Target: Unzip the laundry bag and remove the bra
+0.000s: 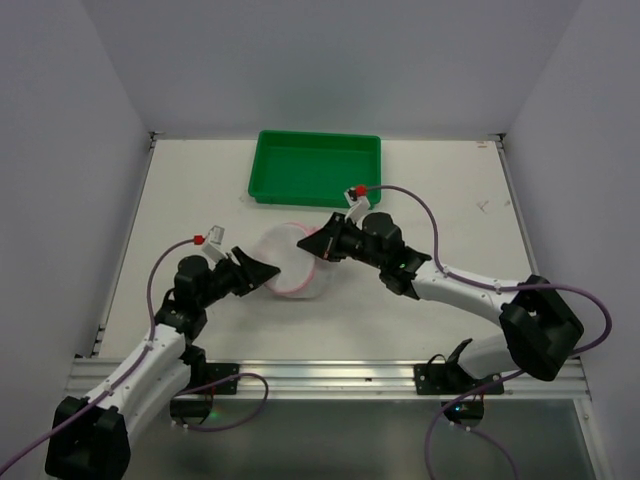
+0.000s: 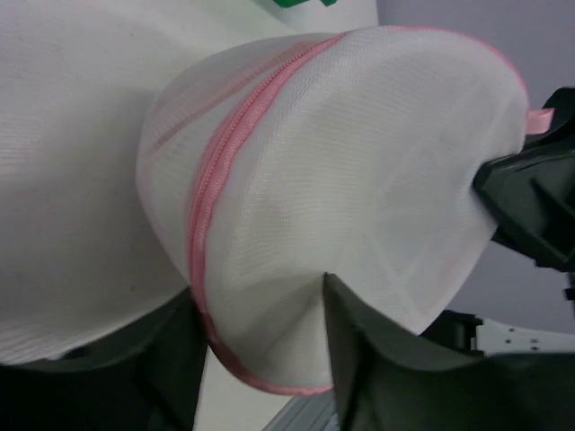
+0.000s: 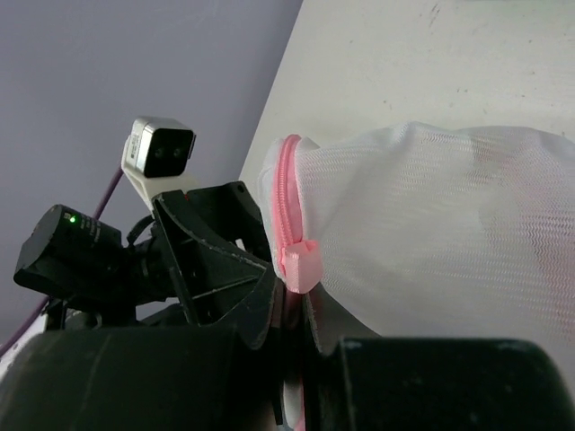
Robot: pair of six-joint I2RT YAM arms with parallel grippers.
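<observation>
The laundry bag (image 1: 292, 262), a round white mesh pouch with pink zipper trim, hangs between my two grippers above the table's middle. My left gripper (image 1: 262, 272) is closing on its near-left edge. In the left wrist view the mesh and pink rim (image 2: 269, 269) fill the gap between the two fingers of the left gripper (image 2: 260, 296). My right gripper (image 1: 320, 244) holds the far-right edge. In the right wrist view the right gripper (image 3: 289, 294) is nearly closed on the pink zipper trim, just below a pink fabric tab (image 3: 299, 263). The zipper looks closed. I cannot make out the bra through the mesh.
A green rectangular tray (image 1: 316, 167) lies at the back centre of the white table (image 1: 200, 190), just beyond the right gripper. White walls stand on three sides. A metal rail (image 1: 330, 375) runs along the near edge by the arm bases.
</observation>
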